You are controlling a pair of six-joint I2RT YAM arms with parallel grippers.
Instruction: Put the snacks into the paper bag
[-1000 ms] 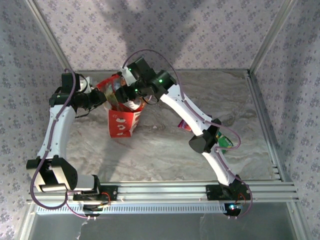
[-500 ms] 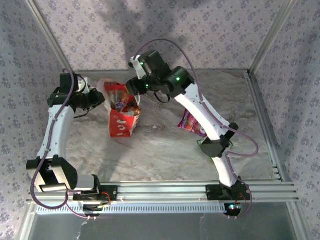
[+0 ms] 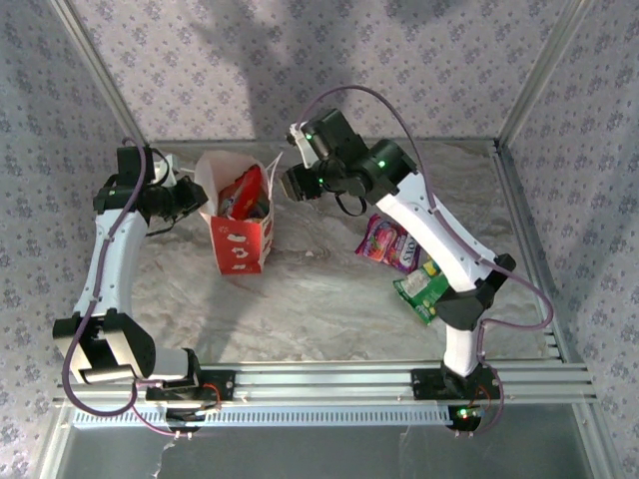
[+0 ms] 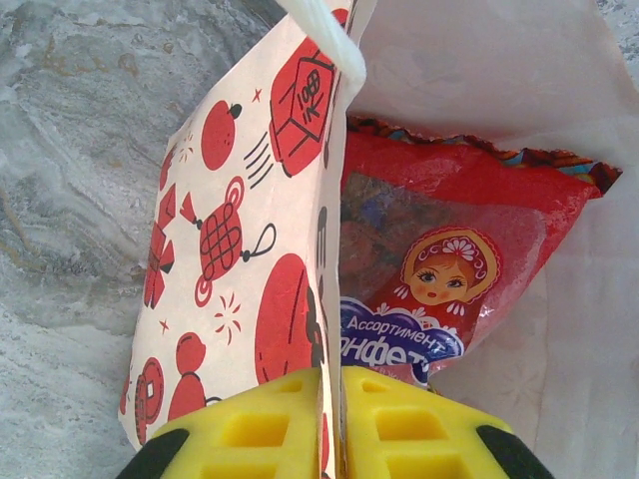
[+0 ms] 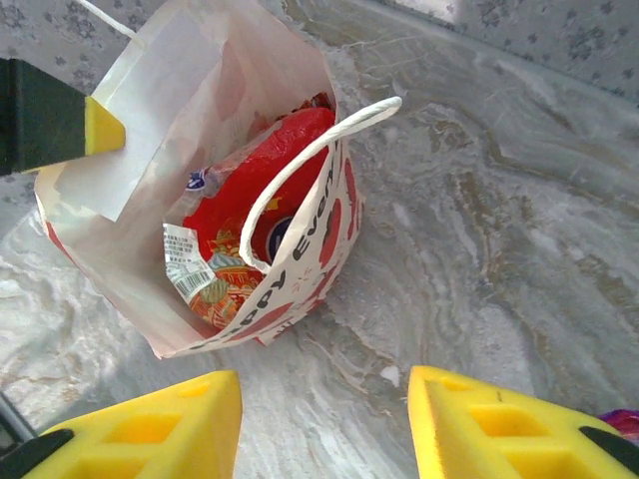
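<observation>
While the left gripper (image 4: 329, 424) pinches one wall of the paper bag (image 3: 240, 249), red packet (image 5: 255, 190) inside, the right gripper (image 5: 324, 419) hangs open and empty beside it, the purple-pink packet (image 3: 384, 242) lying back toward that arm's base.

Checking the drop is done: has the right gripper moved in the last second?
Yes. In the top view the right gripper has pulled back to the right, off the mouth of the bag, with its jaws open and empty.
</observation>
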